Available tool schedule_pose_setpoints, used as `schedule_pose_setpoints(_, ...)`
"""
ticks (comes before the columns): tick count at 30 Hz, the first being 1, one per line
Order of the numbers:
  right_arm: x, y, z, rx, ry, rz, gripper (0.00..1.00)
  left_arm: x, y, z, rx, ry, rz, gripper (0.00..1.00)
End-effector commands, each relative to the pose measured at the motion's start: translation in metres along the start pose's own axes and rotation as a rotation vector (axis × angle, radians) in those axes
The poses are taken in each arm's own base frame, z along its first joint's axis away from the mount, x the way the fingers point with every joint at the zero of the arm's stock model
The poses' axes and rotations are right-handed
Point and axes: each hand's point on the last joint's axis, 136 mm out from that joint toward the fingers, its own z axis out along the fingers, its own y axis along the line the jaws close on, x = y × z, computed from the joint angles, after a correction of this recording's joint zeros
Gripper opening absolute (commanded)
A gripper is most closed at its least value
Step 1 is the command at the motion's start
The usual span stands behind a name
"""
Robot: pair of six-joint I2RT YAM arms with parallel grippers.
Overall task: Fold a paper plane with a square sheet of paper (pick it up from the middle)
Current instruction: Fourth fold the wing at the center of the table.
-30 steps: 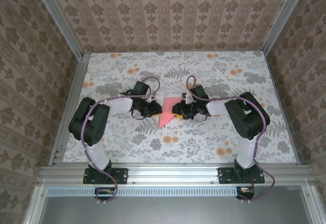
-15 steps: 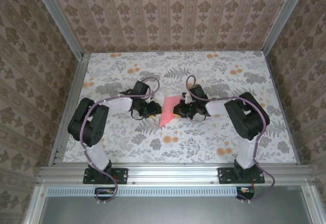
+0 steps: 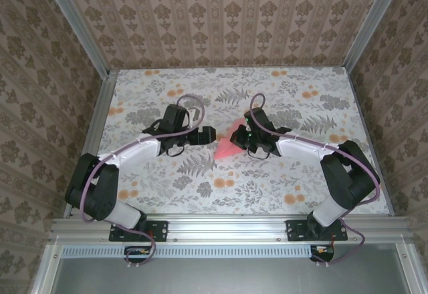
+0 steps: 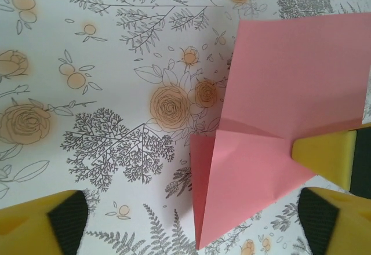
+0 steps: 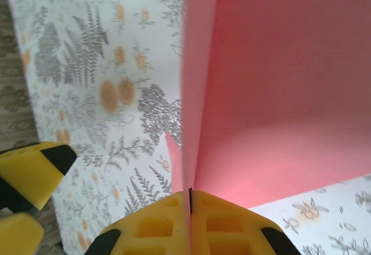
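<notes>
The square sheet of paper is salmon pink and folded into a pointed, creased shape, its tip toward the near edge. My right gripper is shut on its right edge; in the right wrist view the yellow pads pinch the sheet of paper at the gripper, and a flap stands upright. My left gripper is open just left of the sheet and holds nothing. In the left wrist view the sheet of paper reaches in between the spread fingers of the gripper.
The floral table cover spreads all round the sheet. Patterned walls close the back and both sides. An aluminium rail runs along the near edge at the arm bases. The right gripper's yellow finger shows on the paper's right edge.
My left gripper has opened wide and risen, off the paper. My right gripper has shut on the sheet, and the sheet has shifted slightly right.
</notes>
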Motion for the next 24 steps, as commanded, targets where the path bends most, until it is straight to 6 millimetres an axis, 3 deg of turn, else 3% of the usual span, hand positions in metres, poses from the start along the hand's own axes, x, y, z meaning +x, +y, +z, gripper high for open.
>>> schedule_pose_setpoints(1,-0.007,-0.009,-0.005,0.115,-0.081,0.091,0.00,-0.010,-0.009,0.000,0.021,-0.091,0.151,1.00)
schedule_pose_setpoints(10,-0.002,-0.024,0.007,0.152,-0.093,0.239,0.00,0.009,-0.004,0.014,0.008,-0.163,0.344,0.97)
schedule_pose_setpoints(17,0.005,-0.040,0.014,0.172,-0.069,0.345,0.00,0.030,-0.026,0.030,0.046,-0.135,0.583,0.97)
schedule_pose_setpoints(21,0.012,-0.051,0.018,0.172,-0.036,0.431,0.00,0.038,-0.041,0.039,0.164,-0.142,0.655,0.98)
schedule_pose_setpoints(24,0.016,-0.057,0.020,0.171,-0.017,0.482,0.00,0.042,-0.051,0.047,0.215,-0.104,0.697,0.92)
